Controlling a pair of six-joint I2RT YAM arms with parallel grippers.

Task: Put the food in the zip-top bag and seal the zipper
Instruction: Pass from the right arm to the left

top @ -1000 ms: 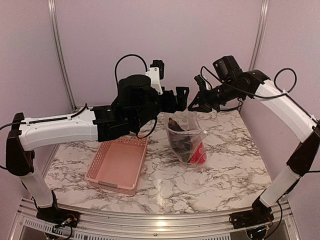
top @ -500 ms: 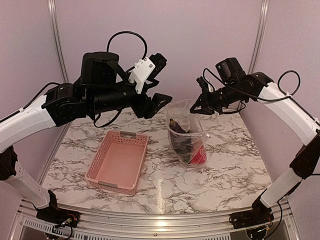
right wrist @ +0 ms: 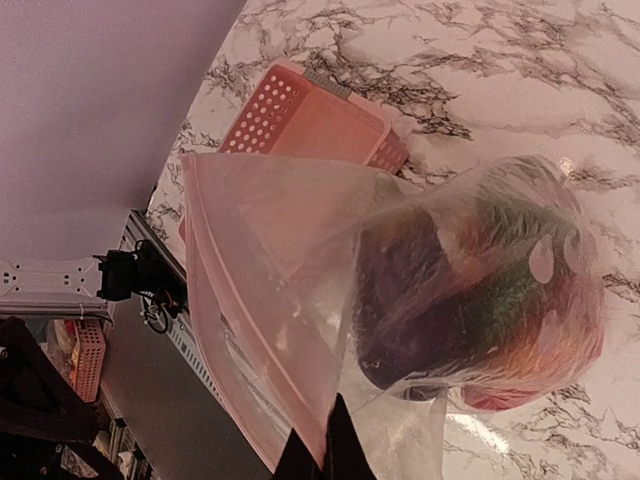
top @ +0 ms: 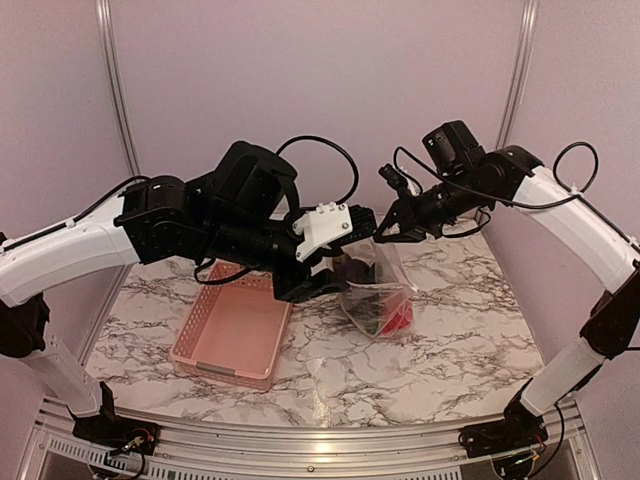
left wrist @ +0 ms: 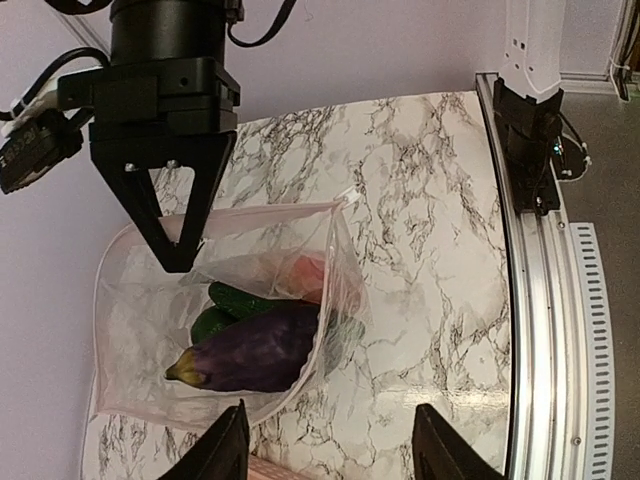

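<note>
Since half a second ago the left arm has been swinging down from above the pink basket (top: 235, 330). Now the left gripper (left wrist: 335, 452) is hovering just beside the zip-top bag (left wrist: 140, 350), its jaws spread and grasping nothing. The bag is sitting on the marble table (left wrist: 430, 200) and holding the food (right wrist: 480, 300): a purple eggplant (left wrist: 255, 350), green cucumbers (left wrist: 232, 300) and a red piece (left wrist: 310, 275). The right gripper (left wrist: 180, 250) is pinching the bag's mouth at the zipper (left wrist: 270, 212), which is gaping unsealed.

A large clear crinkly zip-top bag (top: 378, 282) is held upright beside a pink plastic basket (top: 235, 325), its pale pink zipper strip (right wrist: 197, 250) unsealed. A dark purple eggplant (left wrist: 255, 350), green cucumbers (left wrist: 232, 300) and a red piece (left wrist: 312, 272) are contained.
</note>
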